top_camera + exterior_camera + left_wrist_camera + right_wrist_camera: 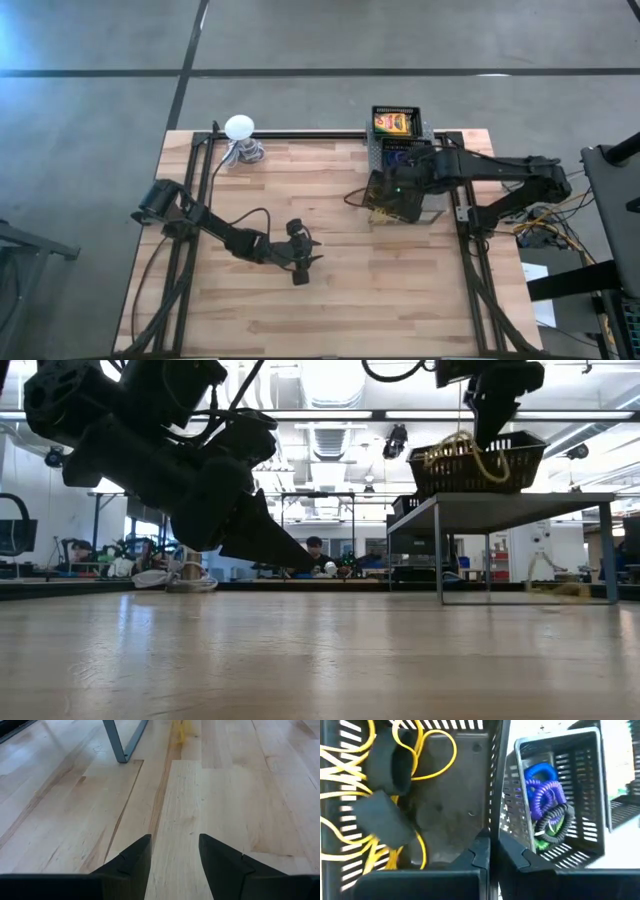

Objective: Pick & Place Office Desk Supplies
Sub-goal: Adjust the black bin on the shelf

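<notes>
The right tool (490, 852) hangs over the dark slatted plastic basket (392, 196) at the worktop's right side, its 2 fingers nearly touching, with the basket's wall between them. Thin yellow rubber bands (427, 755) lie looped inside that basket; this looks like the step of grasping the basket to move it. Next, this arm would need to move the basket by its wall.

The left tool (175, 855) hovers low over the bare pale wooden worktop (225, 795), fingers spread, empty.

Only the right wrist view clearly shows the neighbouring basket's blue and purple coiled rings (542, 790). The high view alone shows the yellow-and-green cardboard box (393, 122) in the black tray at the far edge.
</notes>
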